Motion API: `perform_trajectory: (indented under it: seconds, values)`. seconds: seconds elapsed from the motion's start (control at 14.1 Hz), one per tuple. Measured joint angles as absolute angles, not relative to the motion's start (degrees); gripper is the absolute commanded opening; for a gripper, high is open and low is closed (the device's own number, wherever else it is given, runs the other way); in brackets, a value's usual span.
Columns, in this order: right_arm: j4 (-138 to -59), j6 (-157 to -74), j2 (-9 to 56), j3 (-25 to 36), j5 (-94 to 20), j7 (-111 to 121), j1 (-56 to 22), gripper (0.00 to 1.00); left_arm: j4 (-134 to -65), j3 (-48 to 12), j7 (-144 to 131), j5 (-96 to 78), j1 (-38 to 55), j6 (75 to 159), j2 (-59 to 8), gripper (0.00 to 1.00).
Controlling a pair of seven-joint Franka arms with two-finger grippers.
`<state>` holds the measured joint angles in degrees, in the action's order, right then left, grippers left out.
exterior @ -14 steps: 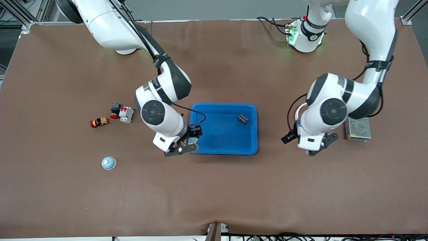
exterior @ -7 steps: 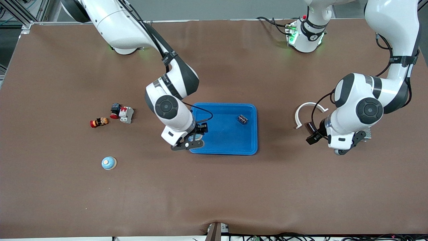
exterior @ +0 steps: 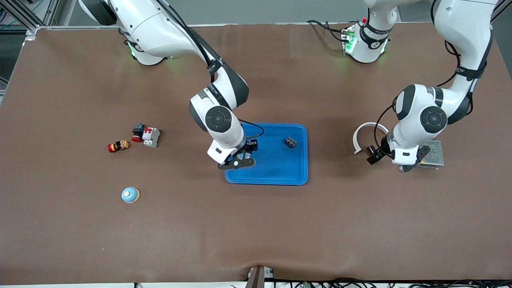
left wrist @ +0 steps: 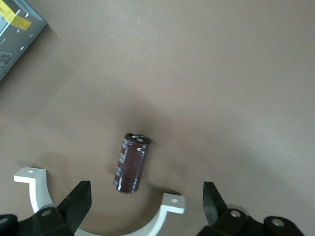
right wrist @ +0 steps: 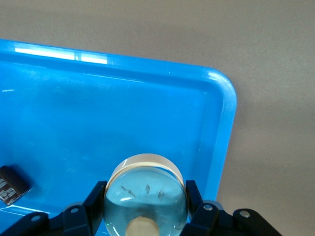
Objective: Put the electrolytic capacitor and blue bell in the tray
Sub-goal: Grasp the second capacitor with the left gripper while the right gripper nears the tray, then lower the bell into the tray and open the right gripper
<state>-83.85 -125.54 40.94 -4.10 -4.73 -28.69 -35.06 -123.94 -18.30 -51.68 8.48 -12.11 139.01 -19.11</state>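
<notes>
My right gripper (exterior: 239, 159) is shut on a pale blue bell (right wrist: 146, 189) and holds it over the corner of the bright-blue tray (exterior: 280, 179) at the right arm's end; the tray's rim also shows in the right wrist view (right wrist: 227, 113). A second blue bell (exterior: 130, 195) sits on the table toward the right arm's end. My left gripper (exterior: 409, 165) is open above the table, its fingers (left wrist: 78, 201) wide apart. The dark brown electrolytic capacitor (left wrist: 131, 162) lies on the table within a white C-shaped clamp (left wrist: 170, 206). The capacitor is partly hidden in the front view.
A small dark part (exterior: 290, 142) lies in the tray. The white clamp (exterior: 360, 134) and a metal power supply (exterior: 431, 154) lie by the left hand. A breaker (exterior: 151, 137), a black and red button (exterior: 138, 130) and an orange piece (exterior: 118, 146) lie toward the right arm's end.
My right gripper carried the bell from beside the tray's edge to over the tray's corner. My left arm moved toward the power supply, uncovering the white clamp.
</notes>
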Motion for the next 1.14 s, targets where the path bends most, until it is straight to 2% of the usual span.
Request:
perform_trajectory:
  seconds: [0.28,0.71,0.85,1.14]
  values:
    - [-85.31,-125.96,40.95,-4.09,-4.71,-28.69,-35.51,0.37,-125.38,-18.27,-51.07,9.85,-12.30,139.61,-20.05,0.91]
    - [-88.77,-129.27,41.01,-4.08,-4.70,-28.71,-37.40,0.37,-125.49,-18.18,-50.71,13.36,-15.06,143.13,-24.24,0.71]
    - [-89.86,-130.71,41.11,-4.07,-4.70,-28.72,-37.64,0.37,-125.49,-18.35,-50.71,13.36,-15.00,143.70,-25.11,0.62]
    - [-90.64,-131.53,41.31,-4.07,-4.70,-28.71,-37.75,0.37,-125.48,-18.64,-50.71,13.37,-14.86,143.81,-25.47,0.38]
